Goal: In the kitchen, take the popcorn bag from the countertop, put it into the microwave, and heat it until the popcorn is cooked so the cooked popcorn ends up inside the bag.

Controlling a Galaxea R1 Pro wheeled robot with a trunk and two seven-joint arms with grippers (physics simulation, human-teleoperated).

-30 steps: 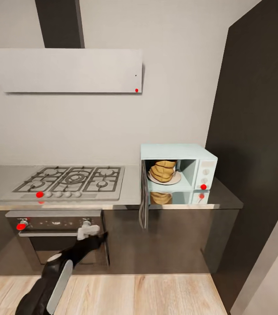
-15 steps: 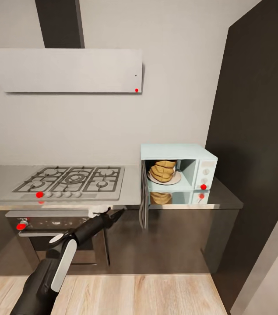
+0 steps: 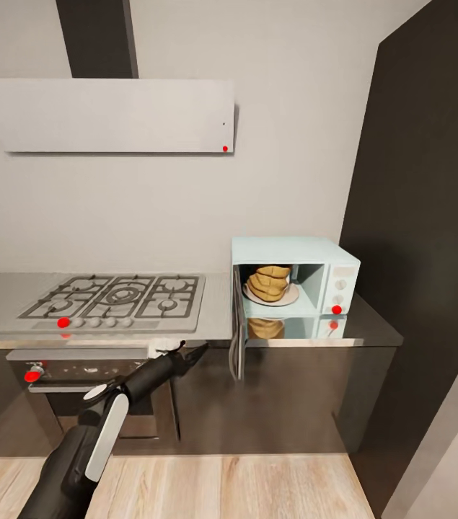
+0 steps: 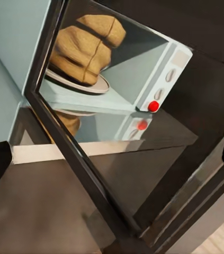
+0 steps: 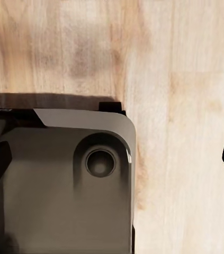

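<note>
Popcorn bag (image 3: 269, 282): upright on the plate (image 3: 286, 296) inside the microwave (image 3: 293, 277).
Microwave door (image 3: 237, 331): swung wide.
Left gripper (image 3: 191, 353): fingers spread, empty, just beside the door's edge, below the surface (image 3: 218, 317).
Right gripper (image 5: 112, 159): fingers spread, empty, over wood floor (image 5: 186, 63).

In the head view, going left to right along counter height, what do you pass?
Gas hob → bare countertop → open microwave door → popcorn bag inside the microwave → its red light → dark tall cabinet.
</note>
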